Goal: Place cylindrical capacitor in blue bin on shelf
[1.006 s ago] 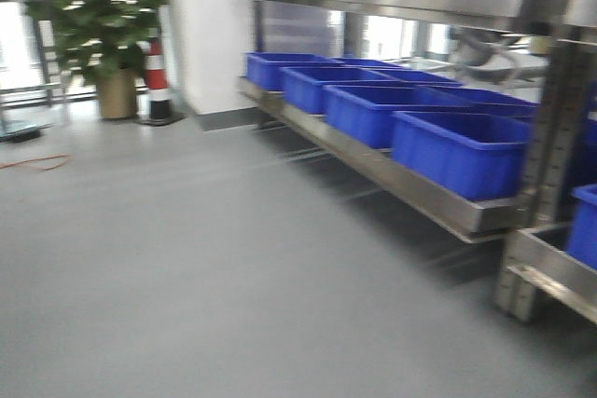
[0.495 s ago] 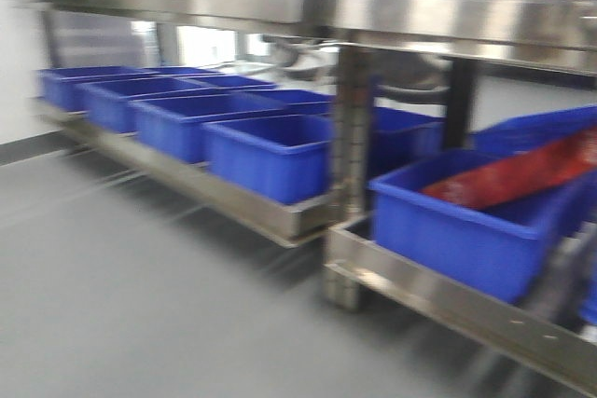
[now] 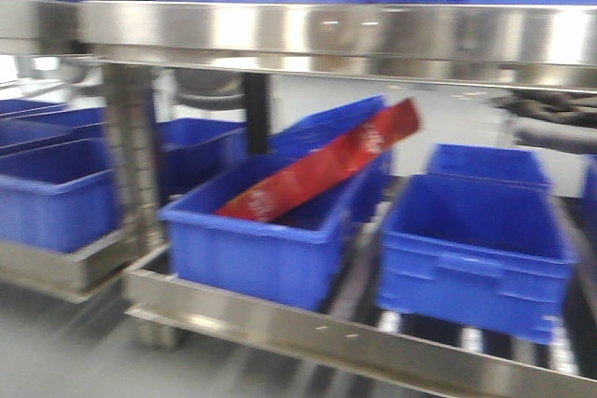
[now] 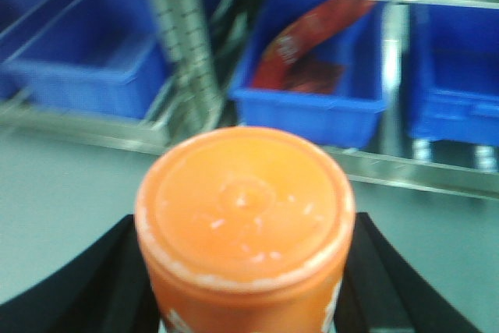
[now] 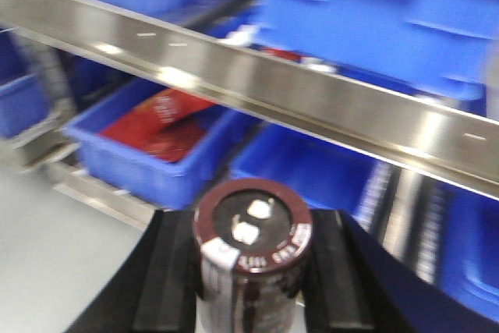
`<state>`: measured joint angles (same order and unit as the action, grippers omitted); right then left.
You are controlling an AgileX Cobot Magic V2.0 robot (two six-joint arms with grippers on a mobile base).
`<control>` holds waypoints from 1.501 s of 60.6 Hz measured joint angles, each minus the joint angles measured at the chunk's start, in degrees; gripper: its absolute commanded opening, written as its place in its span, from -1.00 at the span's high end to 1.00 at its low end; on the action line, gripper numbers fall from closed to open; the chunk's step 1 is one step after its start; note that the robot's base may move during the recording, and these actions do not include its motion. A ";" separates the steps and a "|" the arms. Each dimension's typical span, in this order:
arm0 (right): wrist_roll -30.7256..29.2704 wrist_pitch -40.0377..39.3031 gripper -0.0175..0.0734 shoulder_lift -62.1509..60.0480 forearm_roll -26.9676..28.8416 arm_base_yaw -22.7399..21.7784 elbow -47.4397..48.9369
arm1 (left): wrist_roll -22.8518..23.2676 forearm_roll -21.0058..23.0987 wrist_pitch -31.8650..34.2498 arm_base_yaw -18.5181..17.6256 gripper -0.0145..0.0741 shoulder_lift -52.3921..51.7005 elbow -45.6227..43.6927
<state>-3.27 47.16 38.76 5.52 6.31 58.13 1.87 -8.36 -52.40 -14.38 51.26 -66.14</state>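
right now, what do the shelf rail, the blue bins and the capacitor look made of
Shelf rail: likely brushed stainless steel; shiny, with streaked reflections. Blue bin: probably moulded plastic; uniform colour, formed lip. Cylindrical capacitor: dark glossy sleeve, seemingly plastic film, with pale metal-looking terminals on its end.

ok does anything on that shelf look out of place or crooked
Yes: a long red packet lies slanted in a blue bin on the shelf, its upper end poking out past the rim. Too blurred to tell what it is. A blue bin behind the packet also sits crooked.
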 measured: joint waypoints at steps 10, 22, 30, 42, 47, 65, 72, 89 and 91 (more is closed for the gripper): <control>0.00 0.00 0.77 0.00 0.00 0.00 0.00 | 0.00 0.00 0.00 0.00 0.92 0.00 0.00; 0.00 0.00 0.77 0.00 0.00 0.00 0.00 | 0.00 0.00 0.00 0.00 0.92 0.00 0.00; 0.00 0.00 0.77 0.00 0.00 0.00 0.00 | 0.00 0.00 0.00 0.00 0.92 0.00 0.00; 0.00 0.00 0.77 0.00 0.00 0.00 0.00 | 0.00 0.00 0.00 0.00 0.92 0.00 0.00; 0.00 0.00 0.77 0.00 0.00 0.00 0.00 | 0.00 0.00 0.00 0.00 0.92 0.00 0.00; 0.00 0.00 0.77 0.00 0.00 0.00 0.00 | 0.00 0.00 0.00 0.00 0.92 0.00 0.00; 0.00 0.00 0.77 0.00 0.00 0.00 0.00 | 0.00 0.00 0.00 0.00 0.92 0.00 0.00; 0.00 0.00 0.77 0.00 0.00 0.00 0.00 | 0.00 0.00 0.00 0.00 0.92 0.00 0.00; 0.00 0.00 0.77 0.00 0.00 0.00 0.00 | 0.00 0.00 0.00 0.00 0.92 0.00 0.00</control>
<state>-3.27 47.16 38.76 5.52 6.31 58.13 1.87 -8.36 -52.40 -14.38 51.26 -66.14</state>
